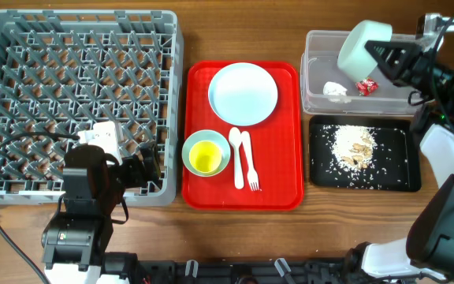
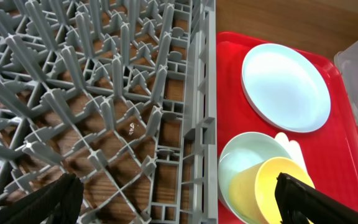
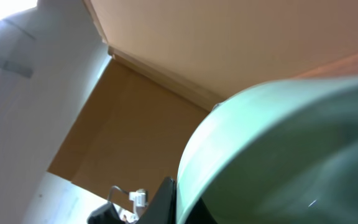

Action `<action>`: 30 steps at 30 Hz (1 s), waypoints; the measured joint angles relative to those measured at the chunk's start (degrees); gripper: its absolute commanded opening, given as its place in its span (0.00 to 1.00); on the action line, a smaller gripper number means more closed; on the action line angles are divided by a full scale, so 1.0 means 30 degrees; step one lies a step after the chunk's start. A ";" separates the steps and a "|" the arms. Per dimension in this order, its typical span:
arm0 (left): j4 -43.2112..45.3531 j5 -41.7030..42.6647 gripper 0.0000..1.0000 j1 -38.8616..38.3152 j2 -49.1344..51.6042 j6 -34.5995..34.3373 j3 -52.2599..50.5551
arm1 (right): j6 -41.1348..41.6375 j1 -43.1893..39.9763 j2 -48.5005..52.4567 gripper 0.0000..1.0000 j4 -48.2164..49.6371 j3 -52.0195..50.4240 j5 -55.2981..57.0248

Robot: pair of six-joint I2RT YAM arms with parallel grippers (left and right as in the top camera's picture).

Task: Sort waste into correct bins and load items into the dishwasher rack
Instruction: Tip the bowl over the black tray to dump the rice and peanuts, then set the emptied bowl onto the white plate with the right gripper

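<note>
Above the wooden table (image 1: 321, 237), right jaws clasp a mint-green bowl (image 1: 361, 46).

Robot lab — wooden table (image 1: 235, 31)

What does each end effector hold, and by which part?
The right end effector holds a mint-green bowl, apparently at its rim, over the clear tub. The left end effector holds nothing.
</note>
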 measured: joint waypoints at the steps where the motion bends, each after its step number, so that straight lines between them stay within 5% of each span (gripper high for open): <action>1: 0.0000 0.0000 1.00 0.0000 0.0007 0.0000 0.0007 | 0.0000 0.0000 0.0095 0.05 -0.0721 0.0867 0.0000; 7: 0.0022 0.0000 1.00 0.0000 0.0007 0.0000 0.0015 | -0.3614 0.0000 0.0102 0.04 -1.0346 0.7817 -0.0517; 13: 0.0015 0.0000 1.00 0.0000 0.0000 0.0000 0.0015 | -0.8539 -0.0007 0.0080 0.05 -1.2874 0.9872 0.3417; 20: 0.0117 0.0000 1.00 0.0000 0.0015 0.0000 0.0036 | -2.0276 0.0481 0.0146 0.05 -2.9820 1.0652 1.0142; 24: 0.0277 0.0000 1.00 0.0000 0.0022 0.0007 0.0036 | -2.5930 0.2667 0.0182 0.05 -3.6873 1.2553 1.4316; 30: 0.0291 0.0000 1.00 0.0000 0.0022 0.0000 0.0036 | -3.1051 0.9551 0.0182 0.05 -3.9933 1.3151 1.9693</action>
